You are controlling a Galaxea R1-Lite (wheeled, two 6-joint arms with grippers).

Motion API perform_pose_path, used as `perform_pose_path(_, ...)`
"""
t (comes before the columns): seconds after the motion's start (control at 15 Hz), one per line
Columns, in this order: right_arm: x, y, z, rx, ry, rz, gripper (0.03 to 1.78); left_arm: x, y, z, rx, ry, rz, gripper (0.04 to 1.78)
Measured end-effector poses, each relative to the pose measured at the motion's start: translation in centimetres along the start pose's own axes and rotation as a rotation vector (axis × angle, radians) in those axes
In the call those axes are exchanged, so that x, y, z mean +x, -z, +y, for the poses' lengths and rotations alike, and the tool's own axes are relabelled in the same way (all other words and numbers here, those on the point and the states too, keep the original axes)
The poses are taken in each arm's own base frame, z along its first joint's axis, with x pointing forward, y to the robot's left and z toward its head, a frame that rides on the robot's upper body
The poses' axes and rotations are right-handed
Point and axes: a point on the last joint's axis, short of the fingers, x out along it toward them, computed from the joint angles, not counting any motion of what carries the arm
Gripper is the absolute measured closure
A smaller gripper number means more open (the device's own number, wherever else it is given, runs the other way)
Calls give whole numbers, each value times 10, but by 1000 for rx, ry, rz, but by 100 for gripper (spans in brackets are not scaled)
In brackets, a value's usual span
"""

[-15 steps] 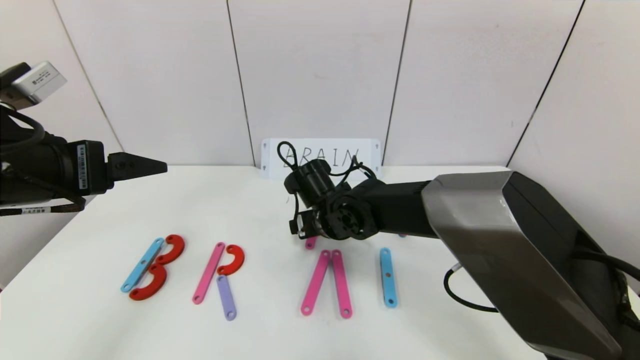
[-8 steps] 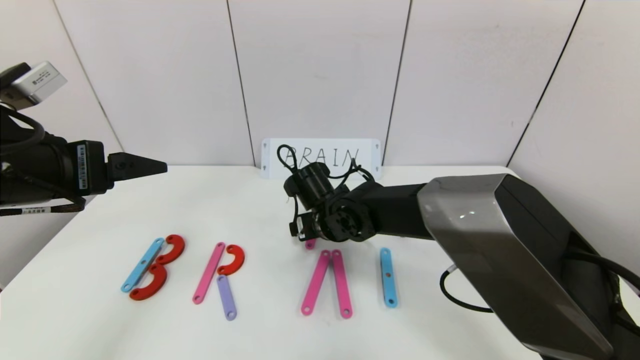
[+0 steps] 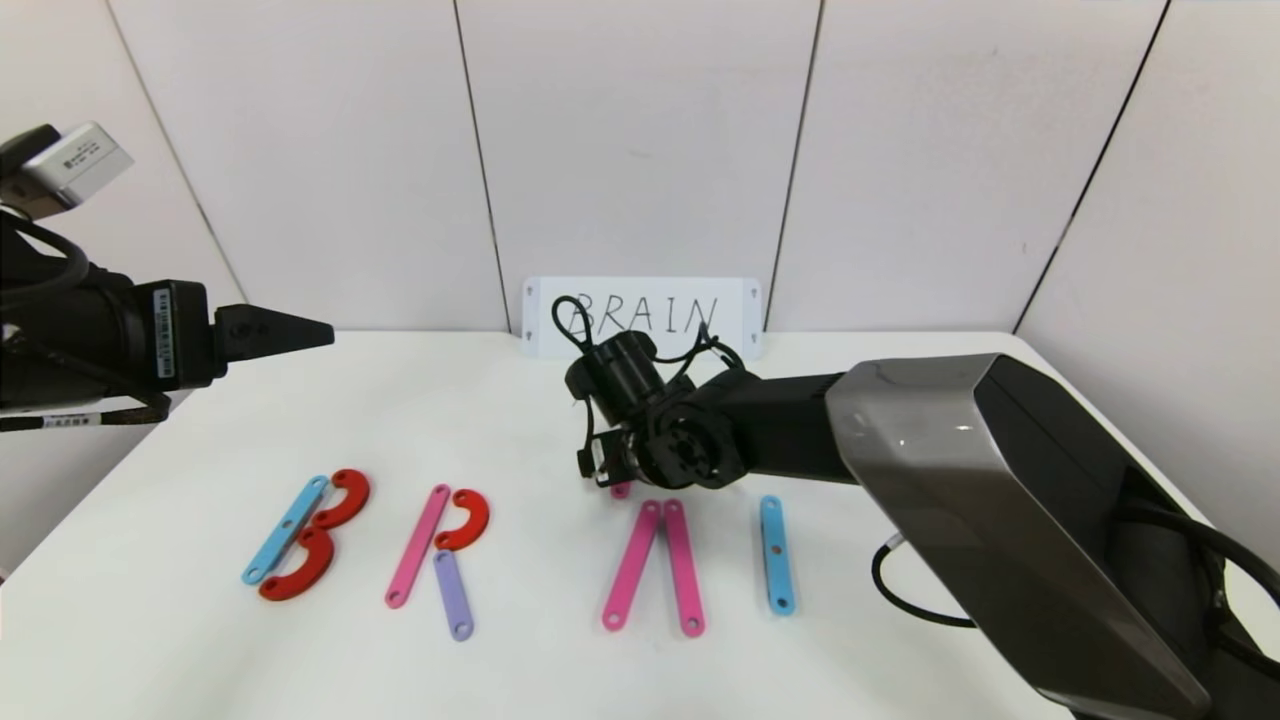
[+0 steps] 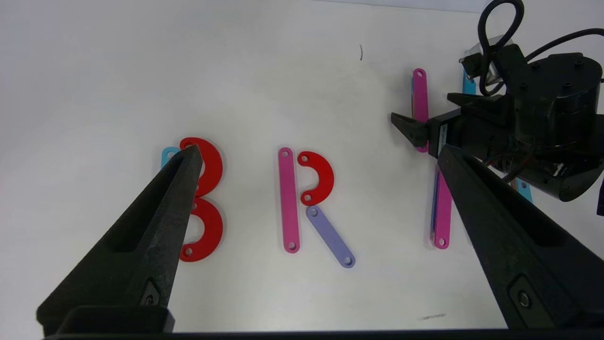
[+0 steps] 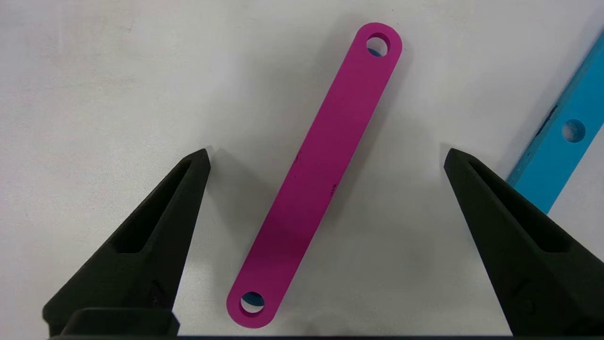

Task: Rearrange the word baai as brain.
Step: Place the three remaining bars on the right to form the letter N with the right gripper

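Right hand (image 5: 325,156) lowered, wide open, straddling magenta strip (image 5: 314,174), untouched

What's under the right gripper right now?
A loose magenta strip lies flat on the white table, between the open fingers of the right gripper, untouched. A blue strip lies beside it; the arm covers the rest of that one.

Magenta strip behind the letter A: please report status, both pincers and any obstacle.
Right pincer open, straddling magenta strip, not gripping. Left pincer open, parked high at table's left. Strip flat on table. Blue strip beside right fingertip; nothing else close.
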Motion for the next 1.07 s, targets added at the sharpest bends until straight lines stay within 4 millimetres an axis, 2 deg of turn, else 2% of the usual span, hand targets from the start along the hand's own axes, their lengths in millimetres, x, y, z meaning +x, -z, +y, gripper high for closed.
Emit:
perform_pose_path(0.13, 0, 0, 0, 0, 4, -1, 22, 0, 0, 0, -1, 0, -1, 8)
perform_pose_path(0.27, 1, 1, 0, -1, 4, 0, 44, 0, 0, 0, -1, 0, -1, 8)
perform_pose_path(0.47, 2, 1, 0, -2, 6, 2, 99, 0, 0, 0, -1, -1, -1, 8)
perform_pose_path(0.67, 3, 1, -1, 0, 9, 3, 143, 0, 0, 0, -1, -1, -2, 8)
perform_pose_path(0.8, 3, 0, -4, 4, 13, 2, 151, 0, -1, 1, -2, -4, -5, 8)
perform_pose_path(1.07, -1, -10, -15, 18, 26, -13, 151, -1, -1, 1, -3, -6, -8, 8)
